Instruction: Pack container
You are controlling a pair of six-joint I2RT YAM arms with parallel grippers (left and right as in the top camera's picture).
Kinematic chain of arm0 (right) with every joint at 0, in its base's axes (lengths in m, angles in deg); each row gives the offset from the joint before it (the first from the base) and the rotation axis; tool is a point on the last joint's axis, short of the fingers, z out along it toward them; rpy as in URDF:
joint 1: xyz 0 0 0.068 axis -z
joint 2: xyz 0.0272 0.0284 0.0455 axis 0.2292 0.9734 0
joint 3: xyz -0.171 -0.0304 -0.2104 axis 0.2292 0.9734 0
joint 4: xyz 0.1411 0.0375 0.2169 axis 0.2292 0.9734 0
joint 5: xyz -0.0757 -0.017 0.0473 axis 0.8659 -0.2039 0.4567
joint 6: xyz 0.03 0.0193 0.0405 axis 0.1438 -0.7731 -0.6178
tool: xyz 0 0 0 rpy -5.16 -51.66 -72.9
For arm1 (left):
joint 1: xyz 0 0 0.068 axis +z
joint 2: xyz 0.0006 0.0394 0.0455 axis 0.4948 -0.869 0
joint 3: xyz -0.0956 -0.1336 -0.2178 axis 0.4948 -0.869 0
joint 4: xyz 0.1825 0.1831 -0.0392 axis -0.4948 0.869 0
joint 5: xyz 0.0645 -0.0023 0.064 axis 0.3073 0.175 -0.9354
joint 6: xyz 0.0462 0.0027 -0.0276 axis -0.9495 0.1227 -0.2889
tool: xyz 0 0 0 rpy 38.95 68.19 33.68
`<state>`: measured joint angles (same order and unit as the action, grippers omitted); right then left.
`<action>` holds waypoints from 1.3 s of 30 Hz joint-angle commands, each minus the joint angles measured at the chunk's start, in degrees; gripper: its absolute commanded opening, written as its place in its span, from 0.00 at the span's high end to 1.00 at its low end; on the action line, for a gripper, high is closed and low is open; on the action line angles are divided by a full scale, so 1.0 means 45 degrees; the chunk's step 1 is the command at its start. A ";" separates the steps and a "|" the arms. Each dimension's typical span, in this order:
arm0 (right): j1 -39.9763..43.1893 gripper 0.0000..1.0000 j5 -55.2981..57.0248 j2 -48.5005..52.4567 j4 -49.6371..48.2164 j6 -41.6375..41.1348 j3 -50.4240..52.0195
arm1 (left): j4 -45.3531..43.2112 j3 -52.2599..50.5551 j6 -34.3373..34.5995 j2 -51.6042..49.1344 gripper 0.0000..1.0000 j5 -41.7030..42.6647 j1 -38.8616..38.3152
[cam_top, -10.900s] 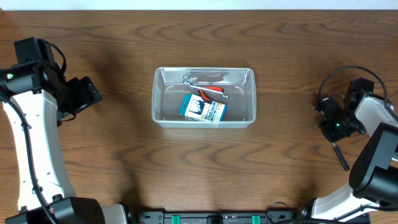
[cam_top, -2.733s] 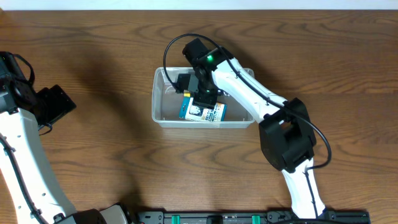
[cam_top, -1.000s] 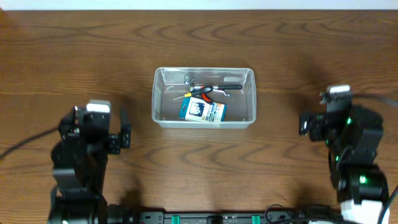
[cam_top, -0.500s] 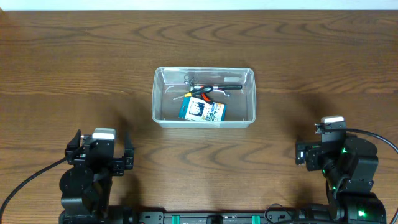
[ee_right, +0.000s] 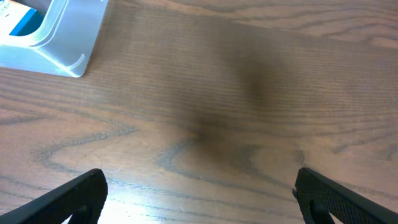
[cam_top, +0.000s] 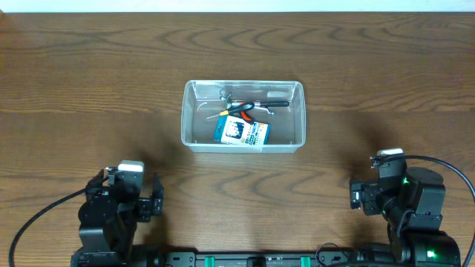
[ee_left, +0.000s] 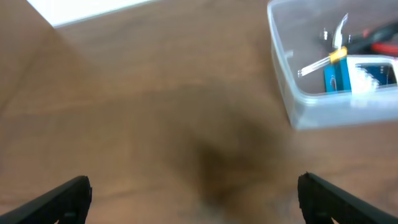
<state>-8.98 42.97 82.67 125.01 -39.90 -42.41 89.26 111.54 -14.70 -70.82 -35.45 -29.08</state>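
The clear plastic container [cam_top: 185, 119] stands mid-table. Inside lie a blue-and-white box [cam_top: 242, 131], orange-handled pliers [cam_top: 241, 111] and a dark slim tool [cam_top: 272, 104]. My left gripper [cam_top: 123, 194] sits folded back at the near left edge, well short of the container. In the left wrist view the left gripper [ee_left: 196, 199] is open over bare wood, with the container [ee_left: 281, 68] at the upper right. My right gripper [cam_top: 384, 194] rests at the near right edge. The right gripper [ee_right: 200, 193] is open and empty, with a corner of the container [ee_right: 65, 46] at the upper left.
Brown wooden table [cam_top: 89, 81] on all sides of the container. A pale strip runs along the table's far edge [cam_top: 237, 6]. Black cables trail from both arms near the front edge.
Both arms have drawn back toward the table's near edge. The left gripper stayed open, and the right gripper has opened. The container has not moved, but there are more tools in it now.
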 commanded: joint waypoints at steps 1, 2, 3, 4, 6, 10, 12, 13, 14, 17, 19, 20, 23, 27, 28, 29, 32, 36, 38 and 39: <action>-0.0112 0.01 -0.0044 -0.0277 0.0053 -0.0189 0.0034 | 0.0559 -0.0024 0.0073 0.0073 0.02 -0.0097 -0.0005; -0.0131 0.01 -0.0044 -0.0355 0.0058 -0.0185 0.0034 | 0.0724 -0.0024 0.0073 0.0073 0.02 -0.0097 -0.0005; -0.0194 0.01 -0.0044 -0.0486 0.0053 -0.0189 0.0034 | 0.0942 -0.0024 0.0073 0.0073 0.02 -0.0097 -0.0005; -0.0301 0.01 -0.0044 -0.0680 0.0053 -0.0185 0.0034 | 0.1103 -0.0024 0.0073 0.0073 0.02 -0.0097 -0.0005; -0.0627 0.01 0.0087 -0.1292 0.0063 -0.0102 0.0034 | 0.1418 -0.0024 0.0073 0.0073 0.02 -0.0092 -0.0005; -0.1234 0.01 0.1146 -0.3128 0.0107 0.0044 0.0068 | 0.1817 -0.0024 0.0073 0.0073 0.02 -0.0097 -0.0005; -0.1326 0.01 0.1146 -0.4133 -0.0442 -0.0359 0.0277 | 0.1812 -0.0024 0.0073 0.0073 0.02 -0.0097 -0.0005; -0.1355 0.01 0.1146 -0.4507 -0.0869 -0.0588 0.0481 | 0.1807 -0.0024 0.0073 0.0073 0.02 -0.0097 -0.0005; -0.1355 0.01 0.1141 -0.4891 -0.1506 -0.0758 0.0821 | 0.1812 -0.0024 0.0073 0.0073 0.02 -0.0097 -0.0005; -0.1433 0.01 0.0899 -0.5571 -0.4240 -0.0763 0.2317 | 0.1807 -0.0024 0.0073 0.0073 0.02 -0.0097 -0.0005; -0.1457 0.01 0.0675 -0.5663 -0.6470 -0.0772 0.3419 | 0.1807 -0.0024 0.0073 0.0073 0.02 -0.0097 -0.0005; -0.1472 0.01 0.0636 -0.5659 -0.7650 -0.0782 0.3973 | 0.1807 -0.0024 0.0073 0.0073 0.02 -0.0097 -0.0005; -0.1506 0.01 0.0879 -0.5668 -1.0486 -0.1370 0.5338 | 0.1807 -0.0024 0.0073 0.0073 0.02 -0.0097 -0.0005; -0.1501 0.01 0.2380 -0.5960 -1.1681 -0.2550 0.6407 | 0.1807 -0.0024 0.0073 0.0073 0.02 -0.0092 -0.0005; -0.1501 0.01 0.2710 -0.6115 -1.1599 -0.2871 0.6567 | 0.1807 -0.0024 0.0073 0.0073 0.02 -0.0097 -0.0005; -0.1501 0.01 0.2987 -0.6290 -1.1453 -0.3162 0.6737 | 0.1807 -0.0024 0.0073 0.0073 0.02 -0.0097 -0.0005; -0.1481 0.01 0.3308 -0.6567 -1.1215 -0.3920 0.7271 | 0.1807 -0.0024 0.0073 0.0073 0.02 -0.0097 -0.0005; -0.1481 0.01 0.3172 -0.6567 -1.0739 -0.4367 0.7563 | 0.1807 -0.0024 0.0073 0.0073 0.02 -0.0097 -0.0005; -0.1428 0.01 0.3094 -0.6567 -1.0754 -0.4017 0.7563 | 0.1807 -0.0024 0.0073 0.0073 0.02 -0.0097 -0.0005; -0.1413 0.01 0.3041 -0.6567 -1.0744 -0.3818 0.7563 | 0.1807 -0.0024 0.0073 0.0073 0.02 -0.0092 -0.0005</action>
<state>-15.21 56.02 53.66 76.58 -56.43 -8.66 97.24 111.50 -14.70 -70.82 -35.45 -29.08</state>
